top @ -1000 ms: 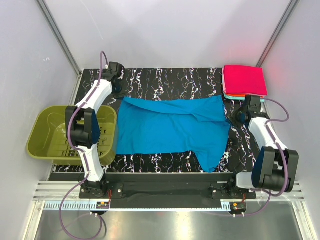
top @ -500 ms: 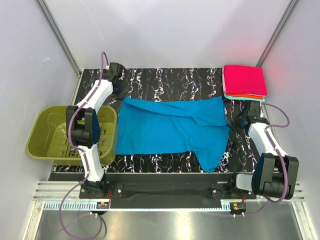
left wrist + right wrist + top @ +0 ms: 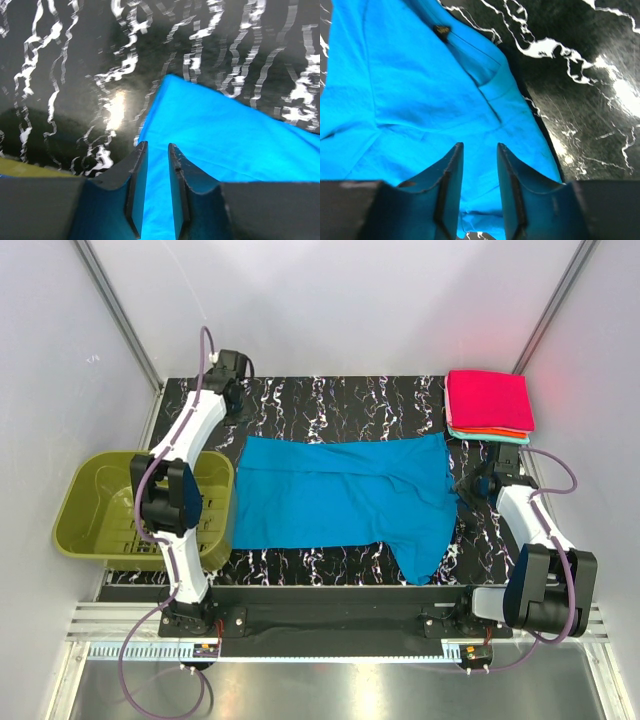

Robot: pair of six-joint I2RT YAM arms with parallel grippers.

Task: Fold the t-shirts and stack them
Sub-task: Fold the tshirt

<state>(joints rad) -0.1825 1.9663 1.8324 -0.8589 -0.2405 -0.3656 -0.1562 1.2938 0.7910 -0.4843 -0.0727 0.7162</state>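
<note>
Top external: olive basket [image 3: 70,515] beside blue t-shirt [image 3: 340,495].

left hand [image 3: 157,148]: two dark fingers poke up from the bottom, with a narrow slot between them and nothing pinched in it
blue t-shirt [image 3: 225,135]: lying flat, one corner pointing up toward mid-frame; it fills the right and bottom, and you can see it through the slot too
tabletop [image 3: 75,50]: black with white marbly veins, with a shiny glare patch just left of the shirt's edge
yellow-green strip [image 3: 25,169]: thin sliver at lower left, honestly can't tell what it is
</note>
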